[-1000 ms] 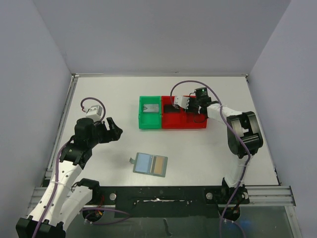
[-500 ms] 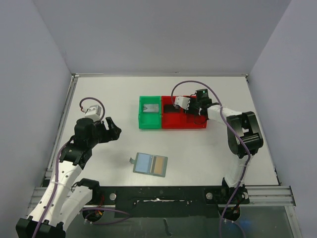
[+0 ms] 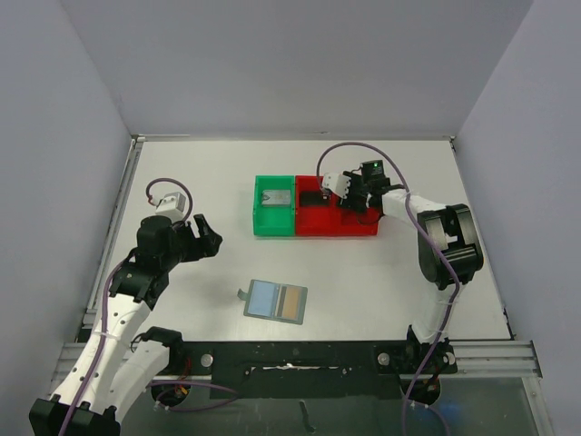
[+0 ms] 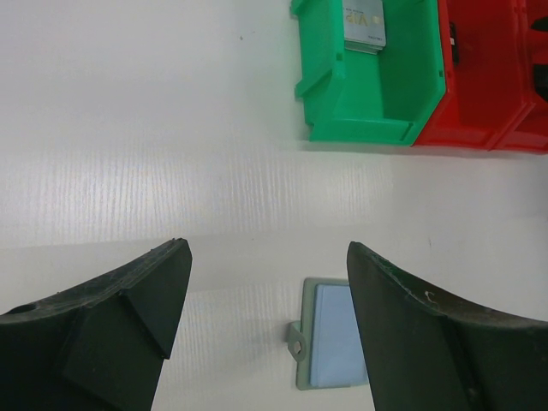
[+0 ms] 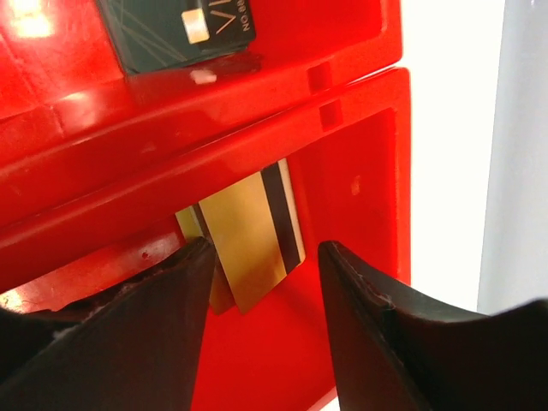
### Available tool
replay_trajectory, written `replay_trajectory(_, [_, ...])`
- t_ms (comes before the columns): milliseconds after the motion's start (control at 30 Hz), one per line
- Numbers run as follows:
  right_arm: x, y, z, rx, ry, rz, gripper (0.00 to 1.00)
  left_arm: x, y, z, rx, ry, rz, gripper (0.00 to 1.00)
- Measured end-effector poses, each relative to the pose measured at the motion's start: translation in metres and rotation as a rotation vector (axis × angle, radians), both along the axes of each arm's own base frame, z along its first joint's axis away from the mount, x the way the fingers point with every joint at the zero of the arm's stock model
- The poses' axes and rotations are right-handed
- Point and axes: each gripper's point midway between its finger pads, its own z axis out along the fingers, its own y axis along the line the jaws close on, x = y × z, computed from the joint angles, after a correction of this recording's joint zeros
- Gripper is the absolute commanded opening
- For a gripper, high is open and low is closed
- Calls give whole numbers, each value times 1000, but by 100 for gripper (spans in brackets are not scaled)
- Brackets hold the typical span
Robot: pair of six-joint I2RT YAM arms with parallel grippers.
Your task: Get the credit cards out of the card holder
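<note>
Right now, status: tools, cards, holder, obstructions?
Left tool open, empty. Right tool open above striped gold card in red bin. Card holder lies open, one tan card inside. Nothing blocks it.

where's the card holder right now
In the top view the card holder lies open on the table, near the front edge and slightly left of centre, on the near side of the green bin.

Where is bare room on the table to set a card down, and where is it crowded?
Bare: the table between card holder and green bin, and left of that bin. Crowded: red bin, under the right gripper.
</note>
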Motion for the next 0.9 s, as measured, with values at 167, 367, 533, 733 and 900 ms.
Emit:
replay_trajectory(167, [7,3,12,32,-7,-6,60,0,0,-2,1,6,0,74])
replay_trajectory(367, [6,9,15,76,10,-2,63,2,-1,-9,7,34,0,74])
replay_trajectory(533, [6,11,16,100,24,-10,62,2,-1,-9,7,34,0,74])
replay_trajectory(733, [4,14,25,196,54,-72,61,1,-1,-8,5,33,-3,74])
replay_trajectory(900, [-2,11,65,379,25,-226,68,-1,-7,-8,-13,37,-32,74])
